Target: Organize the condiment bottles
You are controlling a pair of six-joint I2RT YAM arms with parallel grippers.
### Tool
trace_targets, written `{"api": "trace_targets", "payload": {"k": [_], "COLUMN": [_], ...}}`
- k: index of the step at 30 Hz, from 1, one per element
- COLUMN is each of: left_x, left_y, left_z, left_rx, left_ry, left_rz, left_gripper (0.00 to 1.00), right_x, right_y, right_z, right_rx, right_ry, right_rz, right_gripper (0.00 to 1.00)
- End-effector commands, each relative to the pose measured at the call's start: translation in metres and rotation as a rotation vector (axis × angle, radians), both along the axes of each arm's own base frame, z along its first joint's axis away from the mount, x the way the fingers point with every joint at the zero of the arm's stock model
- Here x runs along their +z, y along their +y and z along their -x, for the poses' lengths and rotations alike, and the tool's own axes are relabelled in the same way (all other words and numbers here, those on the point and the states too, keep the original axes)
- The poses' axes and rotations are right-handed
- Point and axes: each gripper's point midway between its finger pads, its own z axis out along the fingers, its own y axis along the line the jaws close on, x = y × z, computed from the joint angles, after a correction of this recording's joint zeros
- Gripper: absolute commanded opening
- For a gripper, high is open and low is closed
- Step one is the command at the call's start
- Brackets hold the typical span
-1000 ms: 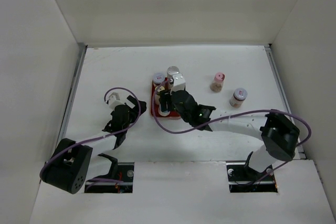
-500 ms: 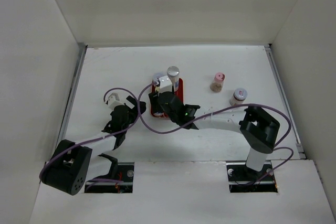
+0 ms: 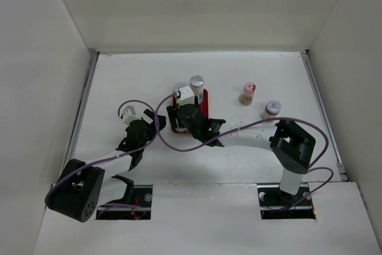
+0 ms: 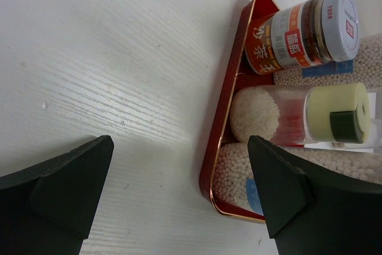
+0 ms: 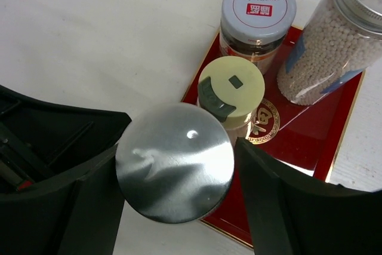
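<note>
"Looking for the silver-top bottle?"

"It stands straight up in the near corner of the red tray, just beside the yellow-top bottle. The right claw is right above it, hugging its top."

"And the left claw?"

"Wide, holding nothing, over the counter left of the tray."

— What's sitting on the white desk?
— A flat red tray, about mid-desk.
— Anything straight on the bare top?
— A pink-capped bottle stands toward the right edge. A lilac-capped jar is near it, closer to that edge. Both stand apart from the tray.
</note>
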Motion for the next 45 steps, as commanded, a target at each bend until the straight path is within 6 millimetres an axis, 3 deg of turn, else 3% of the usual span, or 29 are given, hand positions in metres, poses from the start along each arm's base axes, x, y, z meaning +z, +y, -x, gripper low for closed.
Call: {"api": "trace_targets", "payload": {"k": [1, 7, 11, 15, 18, 21, 22, 25, 30, 35, 42, 45], "left_x": [0.010, 0.010, 0.008, 0.008, 0.008, 0.010, 0.009, 0.008, 0.007, 0.007, 0.006, 0.006], "left_y": [-0.001, -0.001, 0.000, -0.003, -0.004, -0.003, -0.004, -0.002, -0.003, -0.004, -0.006, -0.006], "left_z": [-0.003, -0.003, -0.003, -0.004, -0.004, -0.004, -0.004, -0.004, -0.004, -0.005, -0.004, -0.004], "left_rx": [0.001, 0.003, 0.003, -0.003, -0.006, -0.004, -0.005, -0.003, -0.004, -0.006, -0.014, -0.012], "left_ry": [-0.037, -0.039, -0.031, -0.030, -0.031, -0.036, -0.033, -0.032, -0.029, -0.028, -0.022, -0.025], "left_rz": [0.024, 0.025, 0.022, 0.022, 0.024, 0.023, 0.023, 0.024, 0.020, 0.018, 0.019, 0.017], "left_gripper": [1.00, 1.00, 1.00, 1.00, 1.00, 1.00, 1.00, 1.00, 1.00, 1.00, 1.00, 1.00], "right_x": [0.027, 0.078, 0.107, 0.105, 0.083, 0.054, 0.046, 0.031, 0.000, -0.014, -0.034, -0.043], "right_y": [0.015, -0.009, -0.061, -0.152, -0.250, -0.348, -0.373, -0.411, -0.426, -0.405, -0.401, -0.401], "right_z": [-0.006, 0.007, 0.015, 0.005, -0.017, -0.022, -0.021, -0.021, -0.029, -0.048, -0.066, -0.068], "right_rx": [-0.007, -0.005, -0.064, -0.253, -0.534, -0.839, -0.910, -1.010, -1.033, -0.919, -0.915, -0.920], "right_ry": [-0.024, -0.073, -0.105, -0.127, -0.119, -0.088, -0.079, -0.055, 0.031, 0.078, 0.126, 0.136], "right_rz": [-0.107, -0.195, -0.265, -0.320, -0.333, -0.277, -0.262, -0.218, -0.143, -0.176, -0.137, -0.135], "right_gripper": [0.80, 0.95, 0.99, 0.99, 0.99, 1.00, 1.00, 1.00, 1.00, 1.00, 1.00, 0.91]}}
